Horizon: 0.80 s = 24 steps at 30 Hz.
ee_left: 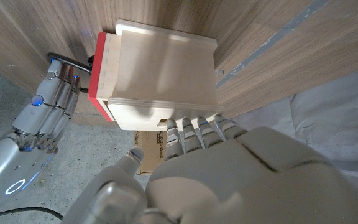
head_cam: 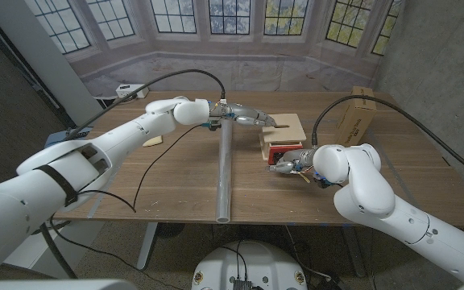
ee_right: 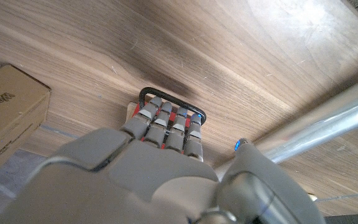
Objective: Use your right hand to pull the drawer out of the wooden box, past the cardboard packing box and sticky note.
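Wooden box [head_cam: 284, 129]: pale plywood, on the table [head_cam: 176, 173] right of the middle; in the left wrist view [ee_left: 160, 74] its flat top and a side wall show.
Drawer [head_cam: 283, 151]: red front, facing the robot at the box's near end; in the left wrist view the red face [ee_left: 98, 71] sits nearly flush with the box, out only by a thin margin.
Handle [ee_right: 169, 99]: a black wire loop on the drawer front, lying close over the table.
Right hand [head_cam: 290, 166]: just in front of the drawer; in the right wrist view its fingers [ee_right: 166, 124] sit open at the black loop, not grasping it, with red showing between them.
Left hand [head_cam: 244, 118]: reaches in from the left over the box's top; in the left wrist view [ee_left: 229, 168] its fingers [ee_left: 194, 127] are at the box's slotted top, thumb apart, nothing clasped inside them.
Cardboard packing box [head_cam: 354, 113]: brown, upright, at the table's far right, well apart from the wooden box.
Metal tube [head_cam: 225, 173]: a grey tube lying on the table, running from near the left hand toward the near edge.
Sticky note [head_cam: 152, 141]: a small pale slip on the table to the left, beside the left arm.
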Available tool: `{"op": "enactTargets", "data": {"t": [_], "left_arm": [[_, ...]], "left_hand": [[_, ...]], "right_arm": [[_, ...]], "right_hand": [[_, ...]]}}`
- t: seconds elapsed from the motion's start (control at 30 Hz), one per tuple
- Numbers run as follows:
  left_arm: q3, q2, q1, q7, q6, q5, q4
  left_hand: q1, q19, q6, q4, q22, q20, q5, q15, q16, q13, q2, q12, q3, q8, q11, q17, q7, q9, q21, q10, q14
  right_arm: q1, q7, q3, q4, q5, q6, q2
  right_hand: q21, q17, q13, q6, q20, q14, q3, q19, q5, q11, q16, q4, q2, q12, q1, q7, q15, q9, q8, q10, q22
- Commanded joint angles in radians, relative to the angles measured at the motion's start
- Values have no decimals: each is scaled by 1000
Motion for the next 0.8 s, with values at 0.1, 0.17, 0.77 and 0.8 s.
{"op": "enactTargets", "data": {"t": [0.1, 0.17, 0.77, 0.8], "left_arm": [[4, 2, 3, -10, 11, -1, 5], [4, 2, 2, -10, 10, 0, 5], [8, -3, -4, -13, 5, -8, 25], [8, -3, -3, -13, 4, -9, 26]], "left_hand": [[-9, -9, 7, 0, 2, 3, 6, -1, 4, 5, -1, 5, -4, -3, 1, 6, -3, 2, 7, 9, 9], [-9, -10, 7, 0, 2, 3, 7, -2, 4, 5, -1, 4, -5, -4, 0, 6, -3, 2, 7, 9, 9], [-9, -11, 6, 0, 3, 1, 7, 0, 3, 5, 0, 2, -14, -5, 2, 6, -4, 2, 8, 10, 12], [-9, -11, 6, 0, 3, 1, 8, 0, 3, 5, 0, 2, -14, -5, 2, 6, -4, 2, 8, 10, 13]], "right_arm": [[11, 13, -12, -8, 13, -14, -21], [13, 12, -12, -8, 19, -13, -23], [31, 50, -34, -14, 12, -43, -35], [31, 51, -34, -15, 13, -44, -37]], "right_hand": [[6, 6, 1, 10, -59, 9, 7, 6, 7, -4, -2, -4, -2, 0, -7, -2, -57, 6, 6, 6, 3], [6, 6, 1, 10, -58, 10, 8, 6, 7, -6, -2, -4, -2, 0, -7, -2, -57, 6, 6, 7, 3], [5, 6, 3, 13, -58, 11, 11, 6, 8, -4, -3, -5, -3, -1, -10, -3, -56, 6, 6, 8, 3], [5, 6, 3, 13, -59, 11, 11, 6, 8, -5, -3, -5, -4, -1, -10, -3, -56, 6, 6, 8, 3]]}}
